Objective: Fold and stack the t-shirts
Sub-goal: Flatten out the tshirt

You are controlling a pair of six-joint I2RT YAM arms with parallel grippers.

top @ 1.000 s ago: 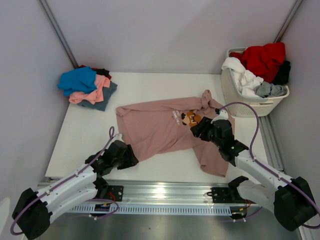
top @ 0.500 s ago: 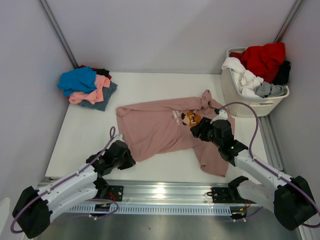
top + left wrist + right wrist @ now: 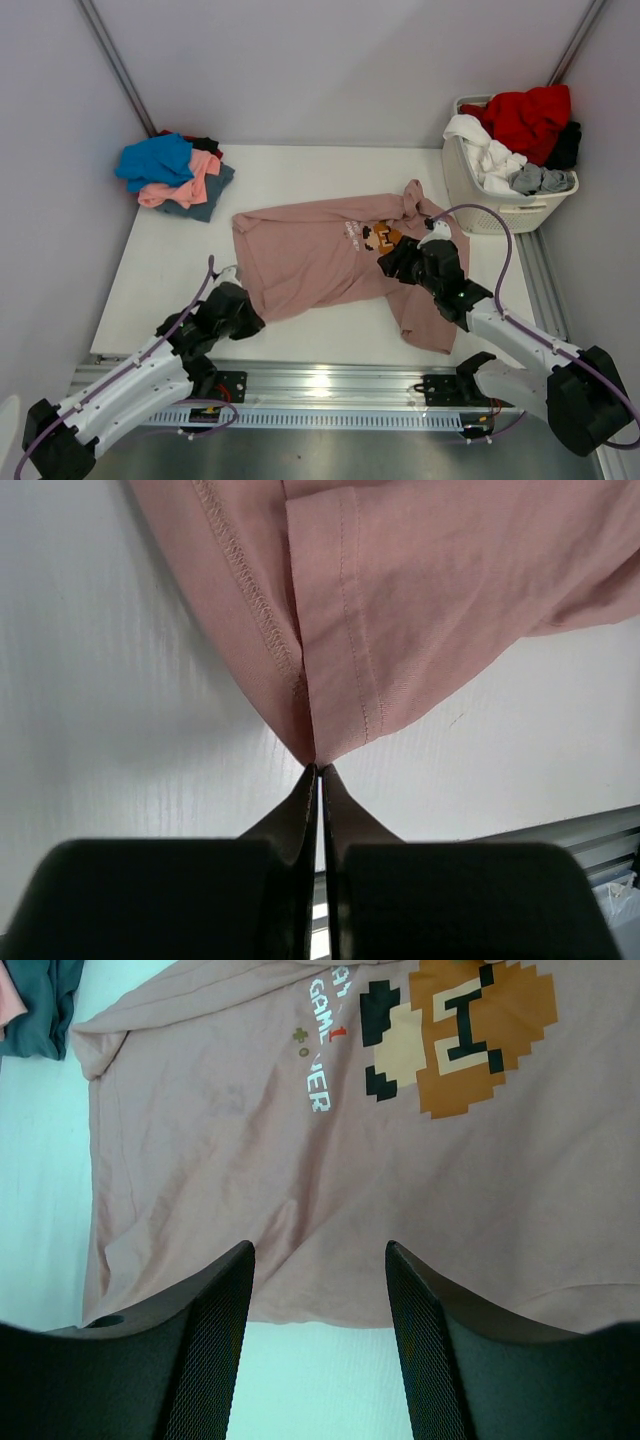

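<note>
A dusty-pink t-shirt lies spread on the white table, its pixel cartoon and chest text facing up. My left gripper sits at the shirt's near-left hem corner. In the left wrist view the jaws are pressed together, and the pink cloth runs to a point right at their tips. My right gripper hovers open over the shirt's right side, with pink cloth and its hem edge between the fingers. A pile of blue, salmon and slate t-shirts rests at the far left.
A white slatted laundry basket stands at the far right, holding red, white and grey clothes. A metal rail runs along the table's near edge. Walls close in the left, back and right sides.
My left gripper has closed at the shirt's near-left corner and drawn back slightly toward the near edge. The right gripper has barely moved and stays open.
</note>
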